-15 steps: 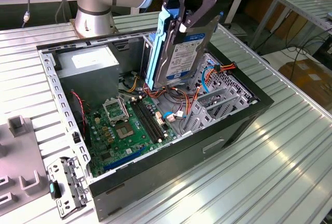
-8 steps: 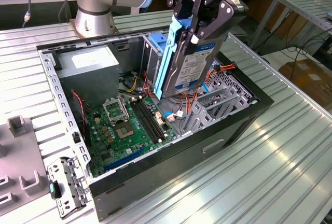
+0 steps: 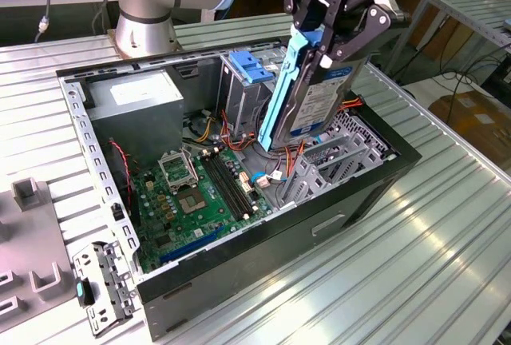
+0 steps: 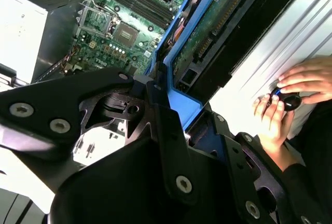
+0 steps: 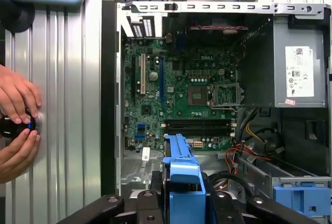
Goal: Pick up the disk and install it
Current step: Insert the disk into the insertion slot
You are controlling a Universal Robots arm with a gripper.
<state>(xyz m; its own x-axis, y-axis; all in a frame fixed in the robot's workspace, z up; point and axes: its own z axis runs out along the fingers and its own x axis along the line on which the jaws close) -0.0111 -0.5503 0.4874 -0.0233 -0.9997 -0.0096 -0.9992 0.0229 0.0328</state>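
The disk point(image 3: 318, 97), a silver drive with a white-and-blue label between blue carrier rails, hangs nearly upright over the open computer case point(image 3: 239, 261). Its lower end dips inside the case beside the metal drive cage point(image 3: 343, 149). My gripper point(image 3: 326, 41) is shut on the disk's upper end, one black finger on each side. In the second wrist view the disk's green circuit board point(image 4: 207, 35) and blue carrier point(image 4: 181, 102) stick out from between my fingers point(image 4: 171, 146). In the first wrist view the blue carrier's edge point(image 5: 181, 169) sits above the motherboard point(image 5: 181, 86).
A grey power-supply box point(image 3: 140, 101) fills the case's back corner. A blue latch point(image 3: 251, 65) tops the inner cage, with red and orange cables below. A person's hands point(image 5: 15, 125) work a small black device outside the case. Grey fixtures point(image 3: 28, 241) and a metal bracket point(image 3: 104, 285) lie at the exterior view's left.
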